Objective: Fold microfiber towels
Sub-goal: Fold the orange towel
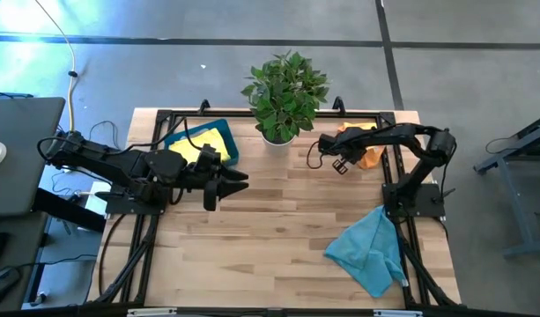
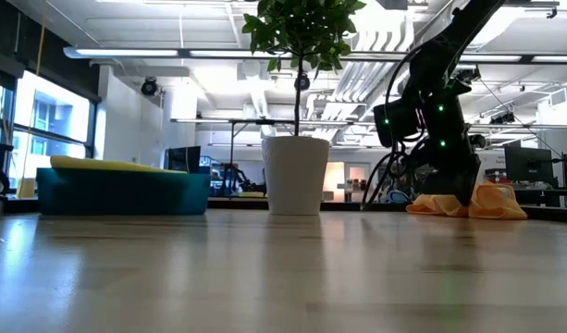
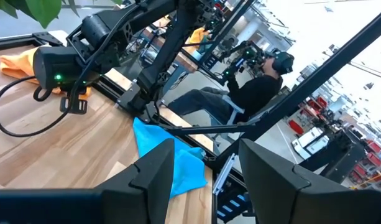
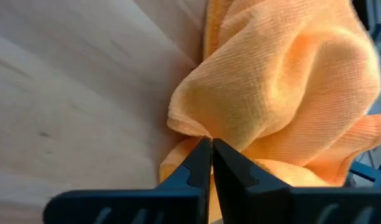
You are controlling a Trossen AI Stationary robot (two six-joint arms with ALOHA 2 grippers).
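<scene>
One crumpled orange towel (image 4: pixel 283 93), bunched folds, right gripper (image 4: pixel 211 149) jaws pinching its edge

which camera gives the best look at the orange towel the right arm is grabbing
The right wrist view: the orange towel fills it, crumpled, with the right gripper shut on its edge. The high view shows a patch behind the arm, the low view a low heap, the left wrist view a corner.
</scene>
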